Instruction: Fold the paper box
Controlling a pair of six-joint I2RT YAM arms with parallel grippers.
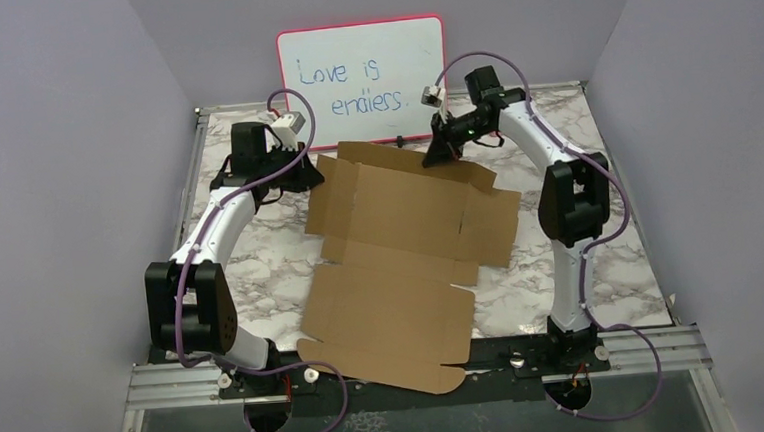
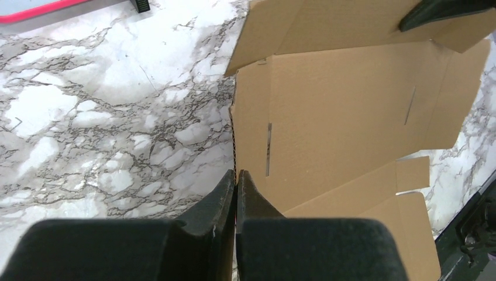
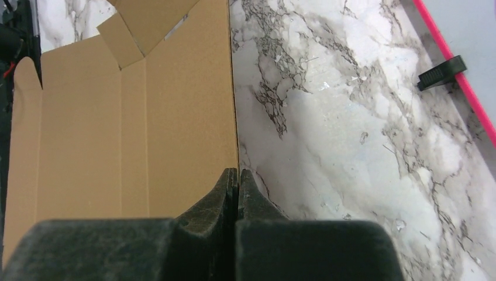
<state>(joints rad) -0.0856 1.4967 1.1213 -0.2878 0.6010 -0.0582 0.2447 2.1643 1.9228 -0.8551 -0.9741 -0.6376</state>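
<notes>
Brown cardboard, unprinted: the paper box (image 1: 401, 265) is recorded as an unfolded die-cut sheet with flaps and slots. It is laid on the marble-patterned table (image 1: 611, 262) at the centre of the top view. Its length is run from 12 o'clock to 6 o'clock, and its rounded near flap is carried over the metal rail (image 1: 656, 344) at 6 o'clock. The flap at the far end appears tilted up from the table; the middle panel is also seen sloping up toward the grippers, and only the near panel is seen lying flat. The left gripper (image 1: 300, 173) is placed at the sheet's 10 o'clock corner. In its wrist view the fingers (image 2: 225, 193) are seen clenched together, with the sheet's side edge pinched in the seam between them. The right gripper (image 1: 437, 154) is placed at the sheet's 1 o'clock edge. In its wrist view the fingers (image 3: 248, 196) are likewise pressed tight, with the cardboard's straight edge led directly into the seam and gripped there. A pink-framed whiteboard (image 1: 363, 82) with blue handwriting is stood against the back wall at 12 o'clock, just beyond the sheet and apart from it.
</notes>
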